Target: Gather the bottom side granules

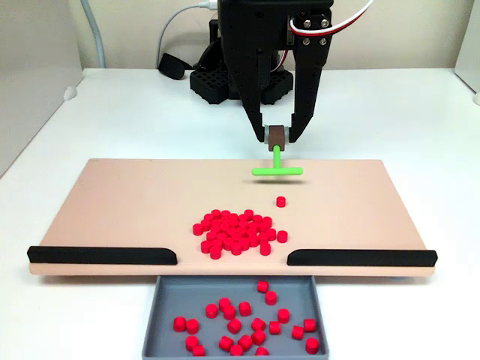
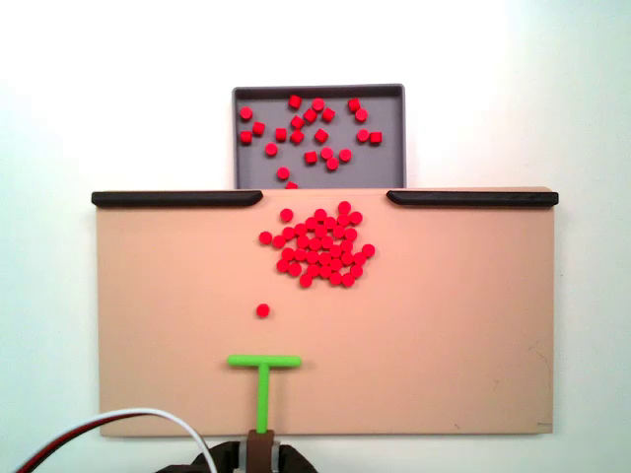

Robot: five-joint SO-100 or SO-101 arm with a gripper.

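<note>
A: Fingers (image 1: 279, 135) are clamping the brown block at the top of the green T-shaped stick (image 1: 277, 169), closed on it from both sides, so the stem is hanging down and the crossbar is hovering level just above the board (image 1: 112, 202). My guess is that this grip is letting the bar work as a rake.

B: And the granules?

A: Most are sitting in one loose cluster (image 1: 238, 232) near the middle of the board, just short of the gap between the two black rails (image 1: 103, 256). A single stray granule (image 1: 280, 201) is lying apart, between the crossbar and the cluster; in another fixed view it (image 2: 262, 310) is showing just ahead of the bar (image 2: 263, 362), in line with its middle.

B: Why the rails and the gap?

A: They are probably acting as a fence, funnelling anything pushed along the board toward the opening, where the grey tray (image 1: 160, 315) is waiting below the edge. A good number of granules (image 1: 247, 326) are already lying scattered inside it.

B: So the bar is not touching anything yet?

A: It is looking clear of the stray one, and well apart from the cluster. I am judging the sweep as partly finished, with the pile and the loner remaining on the board, which is resting on the white worktop (image 1: 420, 112)
</note>
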